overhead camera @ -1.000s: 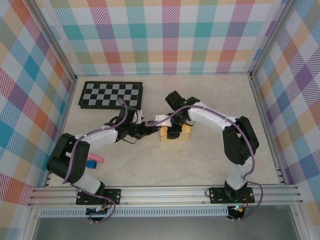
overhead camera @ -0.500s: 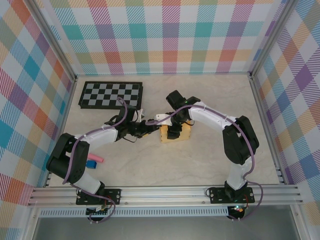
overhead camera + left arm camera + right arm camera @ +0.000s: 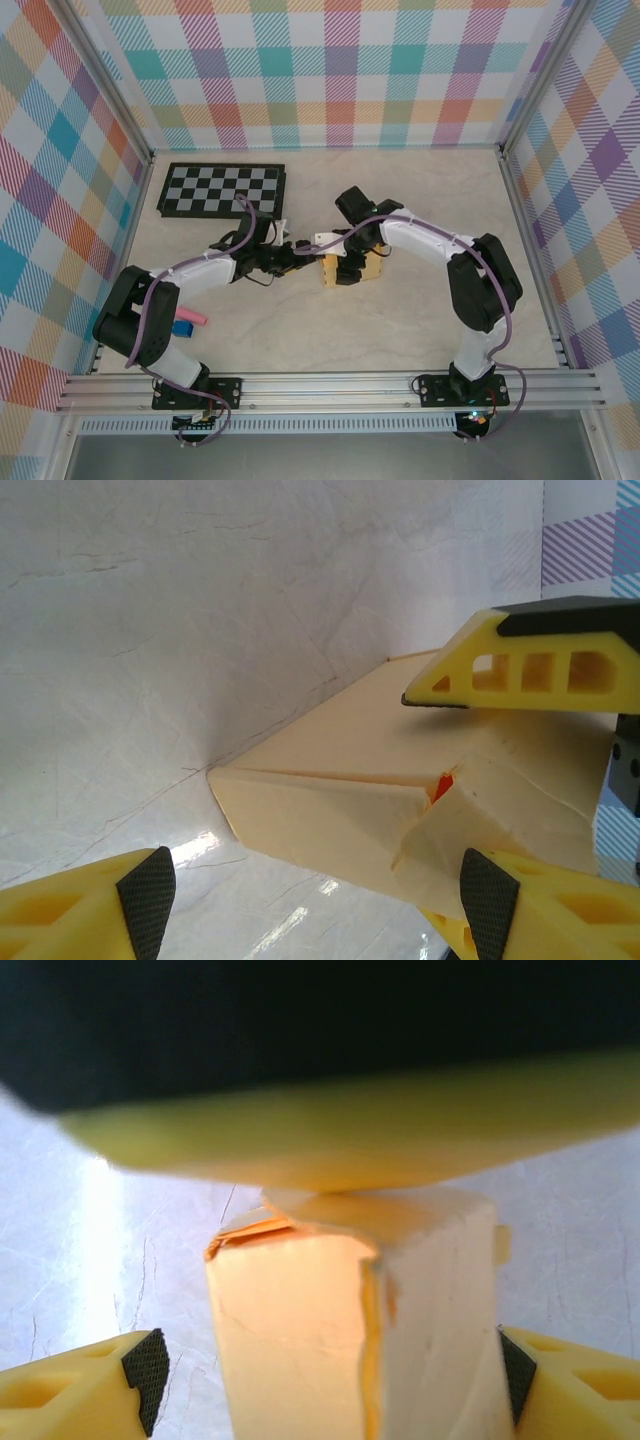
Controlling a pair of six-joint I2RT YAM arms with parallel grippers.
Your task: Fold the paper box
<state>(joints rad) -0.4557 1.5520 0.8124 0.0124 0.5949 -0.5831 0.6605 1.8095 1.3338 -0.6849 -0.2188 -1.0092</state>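
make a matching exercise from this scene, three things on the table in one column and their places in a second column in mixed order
Things:
1. yellow-orange thin card paper box
2. black-and-white checkerboard panel
3. small pink piece

Places:
A. far left of the table, close to the back wall
B. near left, right next to a small blue piece
C. around the middle of the table

Pairs: 1-C, 2-A, 3-B

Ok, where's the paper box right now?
In the top view the paper box lies centrally on the table, under the right gripper, with the left gripper at its left end and the checkerboard behind to the left.
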